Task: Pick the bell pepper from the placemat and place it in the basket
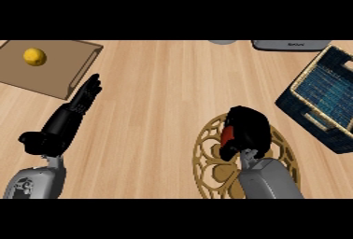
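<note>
A red bell pepper [227, 135] shows as a sliver over the round tan openwork placemat [209, 154] at the lower middle right. My right hand [250, 130] curls round the pepper and hides most of it. A dark blue woven basket [322, 95] with tan rims stands at the right edge, apart from the hand. My left hand [76, 109] rests at the left with straight fingers pointing up, holding nothing.
A brown cutting board [59, 63] with a yellow lemon [34, 56] on it lies at the top left. A grey appliance [289, 45] and a grey round object [222, 41] sit along the top edge. Bare wooden counter lies between placemat and basket.
</note>
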